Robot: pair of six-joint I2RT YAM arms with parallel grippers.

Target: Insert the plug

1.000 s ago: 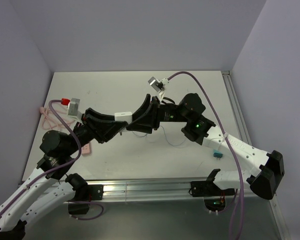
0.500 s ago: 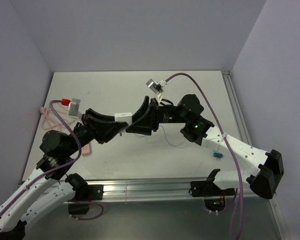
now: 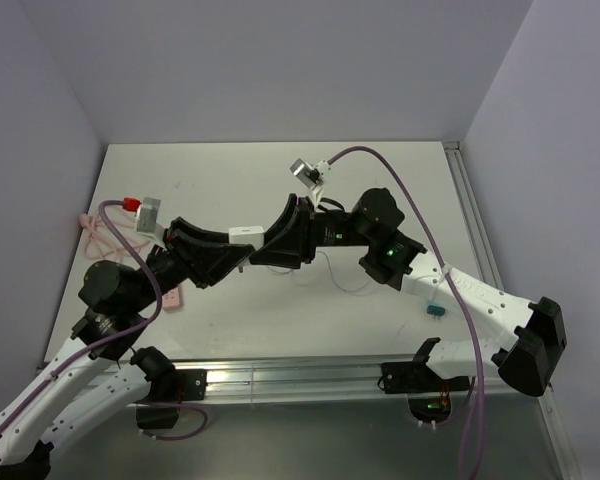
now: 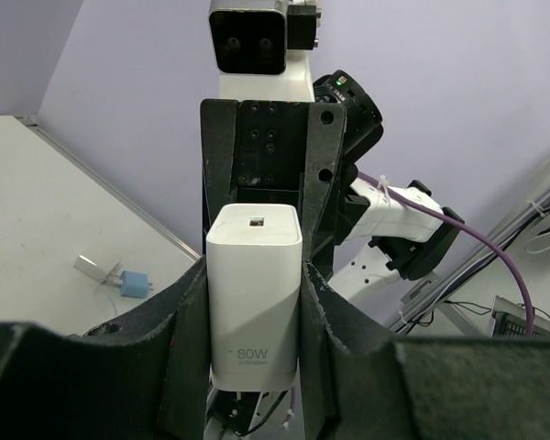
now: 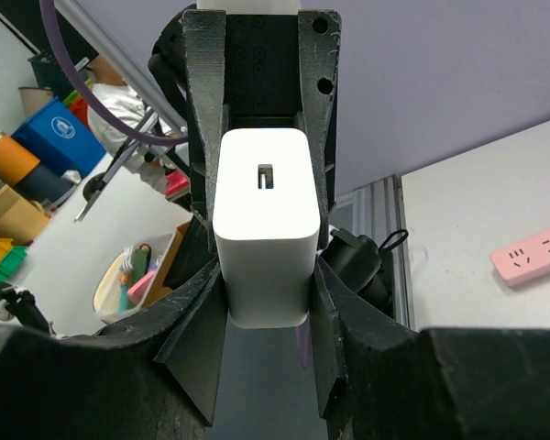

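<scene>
Two grips, one white charger (image 3: 243,231): left end effector (image 4: 254,275) and right end effector (image 5: 264,266) both clamp it mid-air, probably a handover; a small blue connector lies loose on the counter (image 3: 280,180) near my right arm (image 3: 480,300).

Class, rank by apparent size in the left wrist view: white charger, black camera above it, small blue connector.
1. white charger, though it sits nearest the lens, which inflates it
2. black camera
3. small blue connector
</scene>
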